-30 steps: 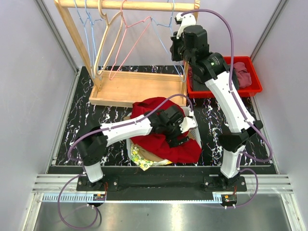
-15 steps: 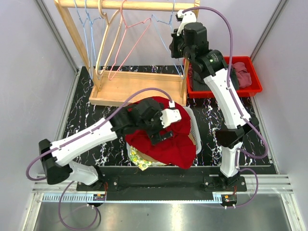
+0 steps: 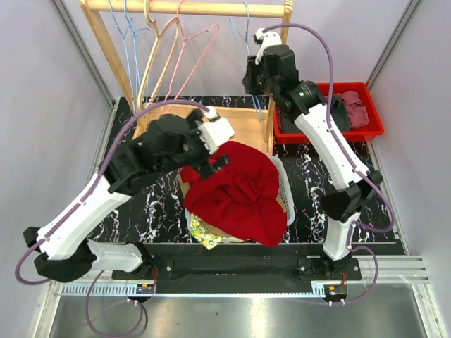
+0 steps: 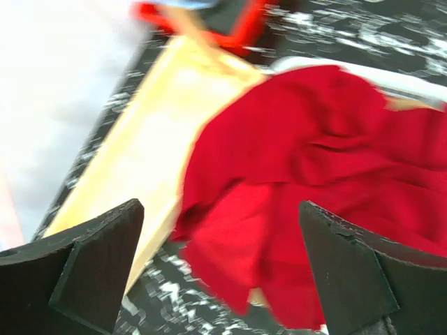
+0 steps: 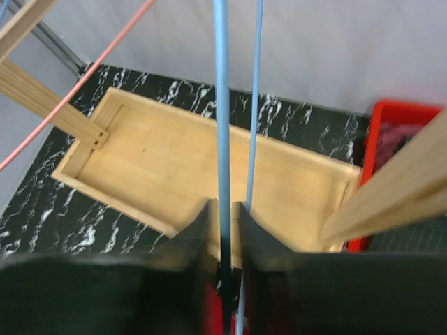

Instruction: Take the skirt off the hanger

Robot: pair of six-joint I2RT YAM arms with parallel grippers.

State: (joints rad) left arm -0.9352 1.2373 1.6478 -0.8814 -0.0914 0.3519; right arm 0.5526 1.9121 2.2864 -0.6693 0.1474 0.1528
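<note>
The red skirt [image 3: 239,190] lies crumpled over a white basket [image 3: 287,191] in the middle of the table, off any hanger. In the left wrist view the skirt [image 4: 328,160] spreads below the wide-apart fingers. My left gripper [image 3: 213,144] [image 4: 220,230] hangs open and empty above the skirt's left edge. Up at the rack, my right gripper [image 3: 257,74] [image 5: 223,209] has its jaws slightly parted. A wire of the bare blue hanger [image 5: 221,105] [image 3: 248,17] runs between them, with a thin gap showing beside it.
A wooden rack [image 3: 197,8] with a tray base [image 3: 169,130] stands at the back, carrying blue, tan and pink hangers [image 3: 176,56]. A red bin [image 3: 366,130] of clothes sits at the right rear. Folded patterned cloth lies under the skirt.
My left arm has lifted off the skirt and swung back to the left, leaving it on the basket. The right jaws have parted slightly round the hanger wire.
</note>
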